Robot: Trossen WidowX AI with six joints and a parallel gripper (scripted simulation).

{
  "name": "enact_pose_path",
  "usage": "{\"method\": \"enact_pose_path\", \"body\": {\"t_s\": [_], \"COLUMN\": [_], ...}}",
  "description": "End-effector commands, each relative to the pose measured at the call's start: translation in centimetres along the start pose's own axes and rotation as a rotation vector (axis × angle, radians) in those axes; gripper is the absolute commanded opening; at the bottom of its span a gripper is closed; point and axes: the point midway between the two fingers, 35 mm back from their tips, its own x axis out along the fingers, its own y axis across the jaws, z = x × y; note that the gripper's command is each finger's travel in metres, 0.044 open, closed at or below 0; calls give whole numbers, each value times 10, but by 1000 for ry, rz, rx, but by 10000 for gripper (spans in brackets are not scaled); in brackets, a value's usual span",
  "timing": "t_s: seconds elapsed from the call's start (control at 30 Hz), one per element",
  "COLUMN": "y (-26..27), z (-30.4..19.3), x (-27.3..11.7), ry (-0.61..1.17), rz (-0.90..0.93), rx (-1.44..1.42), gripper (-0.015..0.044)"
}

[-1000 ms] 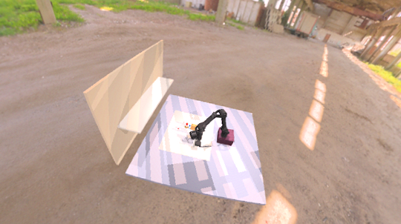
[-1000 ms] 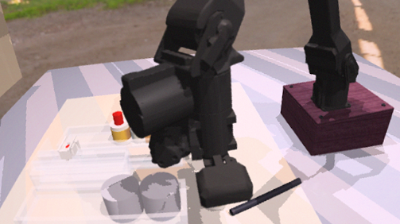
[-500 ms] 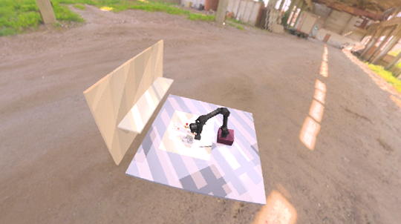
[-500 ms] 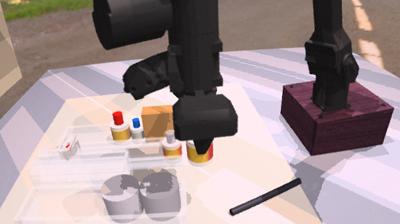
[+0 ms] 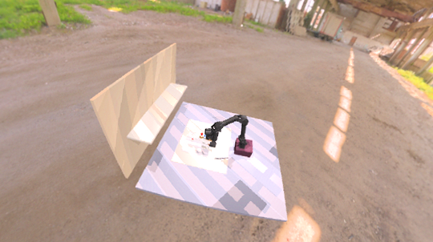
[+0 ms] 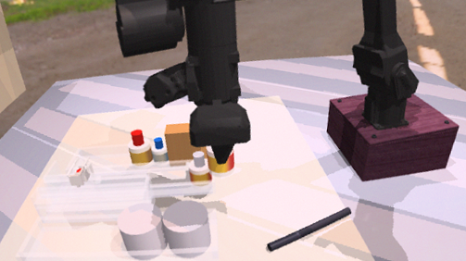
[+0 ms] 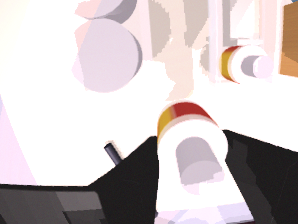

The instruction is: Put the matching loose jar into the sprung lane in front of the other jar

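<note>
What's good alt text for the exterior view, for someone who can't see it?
A black robot arm's gripper holds a red-and-yellow jar above a pale mat, near a similar jar in a clear rack. Two grey cylinders stand in front, and a dark pen lies to the right.

A: anyone else seeing that base block (image 5: 243, 148) (image 6: 407, 155)? It's showing dark reddish wood grain.
B: yep, and the arm (image 5: 234, 120) (image 6: 213, 48) is looking matt black, pretty smooth around its rounded housings.
</note>
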Motion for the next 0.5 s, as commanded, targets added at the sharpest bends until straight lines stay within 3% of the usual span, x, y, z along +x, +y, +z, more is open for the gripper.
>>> {"method": "enact_pose_path", "body": {"t_s": [0.0,0.47], "y": [-18,-68], "z": [-1,-7], "x": [8,32], "ry": [3,2], "rz": [1,-5], "rx": [3,22], "gripper": [0,0]}}
